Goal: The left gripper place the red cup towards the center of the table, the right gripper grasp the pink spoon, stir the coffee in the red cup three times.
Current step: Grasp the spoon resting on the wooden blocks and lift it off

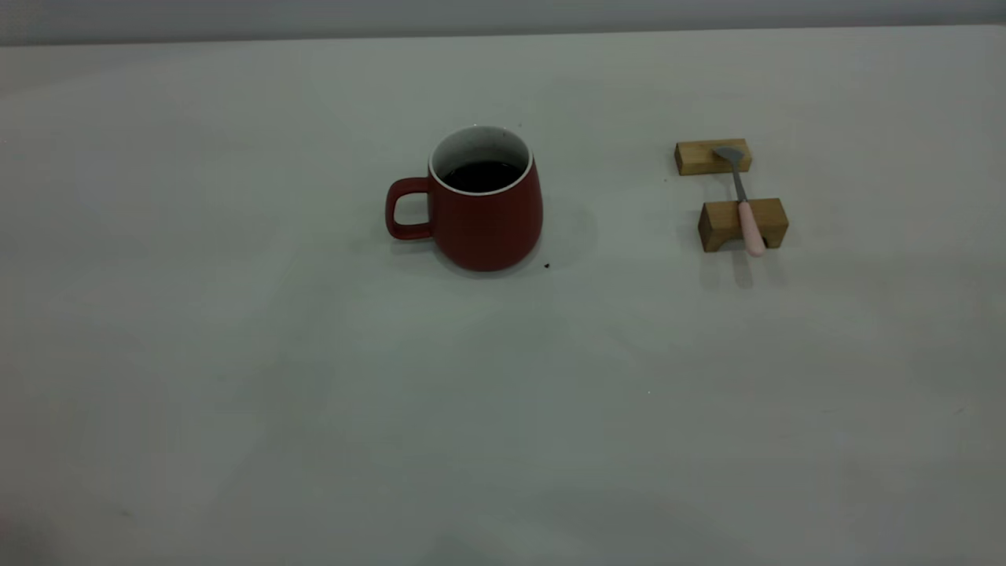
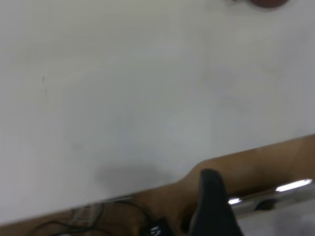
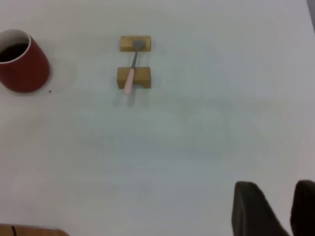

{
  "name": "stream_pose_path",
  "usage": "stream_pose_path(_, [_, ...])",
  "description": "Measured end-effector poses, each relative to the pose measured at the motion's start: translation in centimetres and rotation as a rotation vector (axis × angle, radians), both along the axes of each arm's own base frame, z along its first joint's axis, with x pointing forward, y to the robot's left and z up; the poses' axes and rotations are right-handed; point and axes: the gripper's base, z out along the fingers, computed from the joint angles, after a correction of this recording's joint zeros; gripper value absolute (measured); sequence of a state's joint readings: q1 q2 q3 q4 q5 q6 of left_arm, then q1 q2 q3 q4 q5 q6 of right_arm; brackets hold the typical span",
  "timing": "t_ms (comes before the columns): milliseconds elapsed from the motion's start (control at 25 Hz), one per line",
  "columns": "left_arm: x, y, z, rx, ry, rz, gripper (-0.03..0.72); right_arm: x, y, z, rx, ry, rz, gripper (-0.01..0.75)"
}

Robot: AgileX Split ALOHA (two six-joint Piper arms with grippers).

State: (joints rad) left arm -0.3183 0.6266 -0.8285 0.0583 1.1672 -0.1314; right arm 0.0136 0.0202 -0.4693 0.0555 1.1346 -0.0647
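The cup (image 1: 487, 212) stands near the middle of the table (image 1: 236, 377), its handle pointing left, with coffee (image 1: 482, 174) in it. Well to its right lies the spoon (image 1: 743, 200), bridging two blocks (image 1: 743, 224) (bowl on the rear one, apparently).

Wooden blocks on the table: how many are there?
2. The far wooden block lies under the pink spoon's bowl; the near wooden block props its handle. Both sit right of the red cup. Nothing seems hidden.
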Motion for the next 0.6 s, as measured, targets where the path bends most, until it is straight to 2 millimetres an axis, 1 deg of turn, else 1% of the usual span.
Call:
stream_pose_path(80, [-2.2, 1.1, -1.4, -0.011, -0.042, 0.074, 0.585, 0.0, 0.0, 0.0, 0.000, 0.000, 0.000, 0.237])
stream_pose_path(120, [-3.1, 1.5, -2.3, -0.014, -0.052, 0.115, 0.585, 0.0, 0.0, 0.0, 0.000, 0.000, 0.000, 0.237])
stream_pose_path(240, [-5.6, 1.9, -4.1, -0.028, -0.129, 0.210, 0.585, 0.0, 0.0, 0.0, 0.000, 0.000, 0.000, 0.237])
stream_pose_path(400, [-7.7, 1.8, -5.6, -0.011, -0.232, 0.242, 0.585, 0.0, 0.0, 0.0, 0.000, 0.000, 0.000, 0.237])
stream_pose_path(600, [-8.9, 1.7, -6.7, -0.004, -0.302, 0.230, 0.585, 0.0, 0.0, 0.0, 0.000, 0.000, 0.000, 0.237])
